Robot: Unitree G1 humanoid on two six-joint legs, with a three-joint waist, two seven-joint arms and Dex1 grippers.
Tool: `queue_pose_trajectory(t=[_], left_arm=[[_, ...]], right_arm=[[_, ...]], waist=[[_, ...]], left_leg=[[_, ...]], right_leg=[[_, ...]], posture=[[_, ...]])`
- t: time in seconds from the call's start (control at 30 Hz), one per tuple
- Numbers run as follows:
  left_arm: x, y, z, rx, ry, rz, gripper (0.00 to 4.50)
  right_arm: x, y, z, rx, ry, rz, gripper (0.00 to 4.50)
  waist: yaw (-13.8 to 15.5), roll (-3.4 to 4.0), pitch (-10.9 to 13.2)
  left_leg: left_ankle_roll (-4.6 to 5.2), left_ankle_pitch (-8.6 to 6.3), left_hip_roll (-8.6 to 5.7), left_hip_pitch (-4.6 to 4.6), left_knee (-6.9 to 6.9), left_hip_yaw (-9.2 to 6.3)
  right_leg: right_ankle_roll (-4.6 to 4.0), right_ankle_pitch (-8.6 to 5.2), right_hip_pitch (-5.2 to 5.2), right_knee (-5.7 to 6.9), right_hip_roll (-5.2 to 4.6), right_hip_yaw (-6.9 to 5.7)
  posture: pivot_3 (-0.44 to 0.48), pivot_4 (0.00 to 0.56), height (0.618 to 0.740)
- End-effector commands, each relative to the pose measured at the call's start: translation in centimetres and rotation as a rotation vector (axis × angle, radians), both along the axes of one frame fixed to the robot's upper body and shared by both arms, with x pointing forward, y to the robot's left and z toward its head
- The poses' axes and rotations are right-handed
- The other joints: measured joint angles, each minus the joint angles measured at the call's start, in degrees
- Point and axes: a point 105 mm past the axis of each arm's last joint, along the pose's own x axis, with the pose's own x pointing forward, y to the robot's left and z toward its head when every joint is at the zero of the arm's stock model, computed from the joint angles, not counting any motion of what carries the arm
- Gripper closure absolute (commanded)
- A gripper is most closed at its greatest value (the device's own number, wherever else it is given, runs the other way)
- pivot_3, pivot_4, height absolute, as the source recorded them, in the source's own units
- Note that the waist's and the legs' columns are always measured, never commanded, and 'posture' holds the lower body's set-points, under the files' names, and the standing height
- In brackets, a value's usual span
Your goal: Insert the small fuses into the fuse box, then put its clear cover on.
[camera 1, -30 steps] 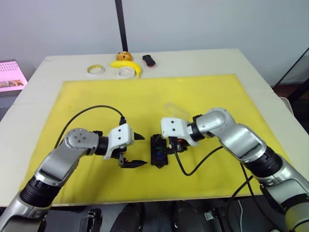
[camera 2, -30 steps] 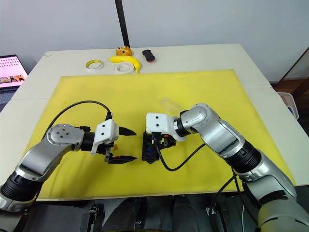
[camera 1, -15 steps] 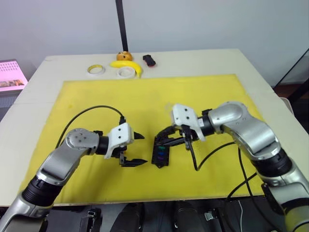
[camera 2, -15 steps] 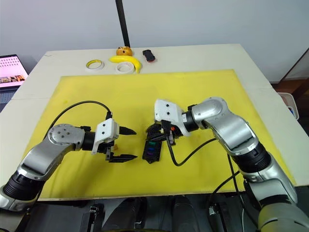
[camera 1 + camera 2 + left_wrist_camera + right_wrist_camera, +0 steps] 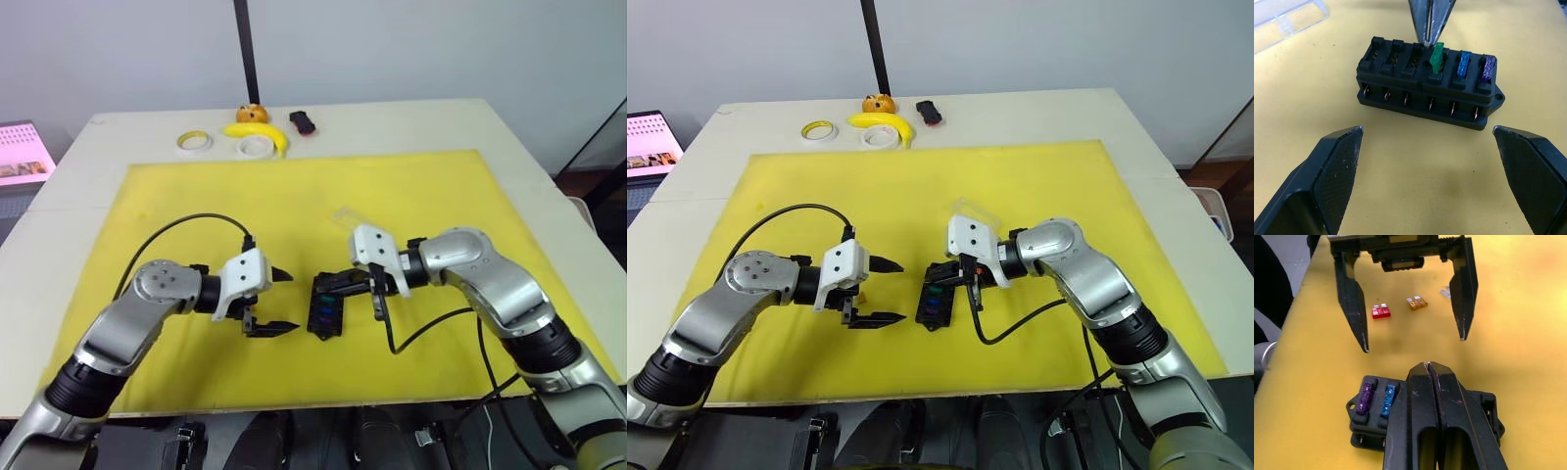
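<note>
Above the fuse box [image 5: 1427, 85], closed right end effector [image 5: 1428, 43].

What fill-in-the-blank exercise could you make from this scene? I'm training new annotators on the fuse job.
1. The fuse box holds ___ fuses so far.
2. The right gripper presses shut fingertips beside the ___ fuse.
3. The red fuse and amber fuse lie loose on the ___ mat.
4. The left gripper has its fingers ___.

Missing words: three; teal; yellow; open
</note>
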Motion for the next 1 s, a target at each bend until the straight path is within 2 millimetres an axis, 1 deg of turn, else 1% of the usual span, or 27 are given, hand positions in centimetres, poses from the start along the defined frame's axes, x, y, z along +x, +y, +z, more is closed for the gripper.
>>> queue_pose_trajectory(t=[0.03,0.3,0.43,0.53,0.67,0.83,1.0], left_arm=[[0.0,-0.1,0.8,0.002,-0.042,-0.021,0.00],[0.0,-0.1,0.9,0.001,-0.043,-0.020,0.00],[-0.1,-0.2,0.8,0.000,-0.039,-0.021,0.00],[-0.1,-0.2,0.8,-0.002,-0.040,-0.021,0.00],[-0.1,-0.3,0.8,-0.002,-0.041,-0.022,0.00],[-0.1,-0.4,0.8,-0.005,-0.041,-0.025,0.00],[-0.1,-0.5,0.8,-0.004,-0.042,-0.028,0.00]], right_arm=[[0.1,0.0,0.1,0.004,-0.018,-0.005,4.48],[-0.3,-0.2,-1.3,-0.010,0.014,0.004,4.48],[0.1,-0.7,-3.0,-0.057,0.010,-0.022,4.48],[0.4,-1.0,-3.3,-0.066,-0.004,-0.031,4.48],[0.6,-1.0,-2.0,-0.029,-0.017,-0.036,4.48],[0.6,-0.4,0.5,0.052,-0.018,-0.028,4.48],[-0.4,-0.3,0.8,0.063,0.024,0.002,4.48]], waist=[[0.0,0.00,0.0],[0.0,0.00,0.0],[-0.1,0.00,0.0],[-0.1,-0.01,0.0],[0.0,-0.01,0.0],[0.0,-0.01,0.0],[0.0,-0.01,0.0]], left_leg=[[0.00,0.00,0.00,0.00,0.00,0.00],[0.00,0.00,0.00,0.00,0.00,0.00],[0.00,0.00,0.00,0.00,0.00,0.00],[0.00,0.00,0.00,0.05,0.00,0.00],[0.00,0.00,0.01,0.06,0.01,0.00],[0.00,0.00,0.00,0.05,0.01,0.00],[0.00,0.00,0.01,0.04,0.00,-0.01]], right_leg=[[0.00,0.00,0.00,0.00,0.00,0.00],[0.00,0.00,0.00,0.00,0.00,0.00],[0.00,0.00,0.00,0.00,0.01,0.00],[0.00,0.00,0.06,0.00,0.01,0.00],[0.00,0.00,0.08,0.00,0.02,0.00],[0.00,0.00,0.07,0.00,0.01,0.00],[0.00,0.00,0.06,0.00,0.01,0.00]], posture=[[0.000,0.150,0.740],[0.000,0.150,0.740],[0.000,0.150,0.740],[0.000,0.150,0.740],[0.000,0.150,0.740],[0.000,0.150,0.740],[0.000,0.150,0.740]])
